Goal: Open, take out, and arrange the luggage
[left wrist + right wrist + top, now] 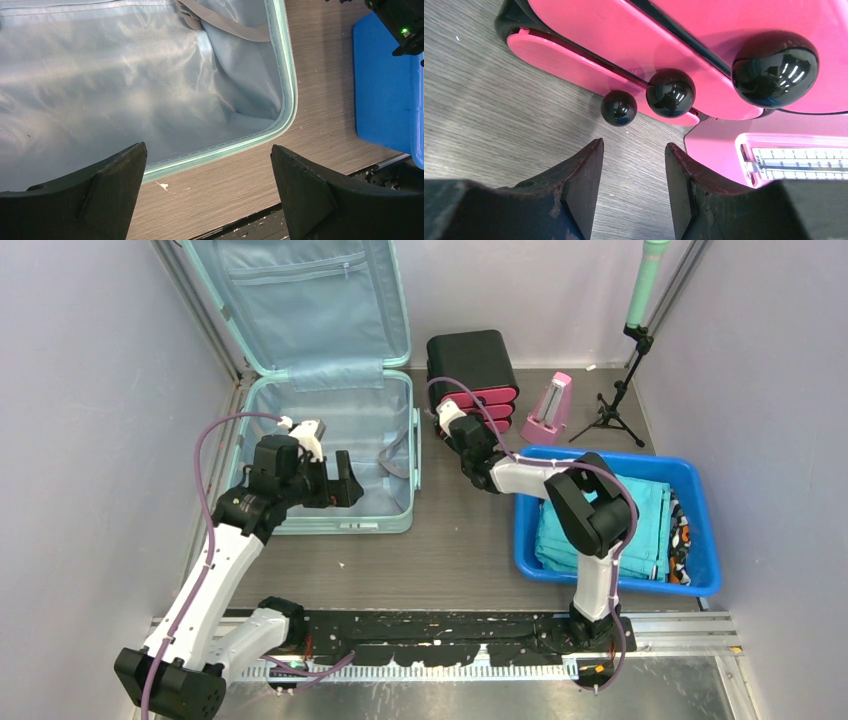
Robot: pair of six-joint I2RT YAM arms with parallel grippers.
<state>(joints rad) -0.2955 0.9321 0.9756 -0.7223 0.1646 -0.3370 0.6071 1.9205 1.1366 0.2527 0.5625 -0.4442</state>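
Luggage (360, 430) lies below left gripper (207, 155), released wide; right gripper (634, 150) elsewhere, parted, empty.

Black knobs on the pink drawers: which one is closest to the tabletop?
The leftmost, smallest-looking knob in the right wrist view, on the bottom drawer just above the table; the other two sit on higher drawers.
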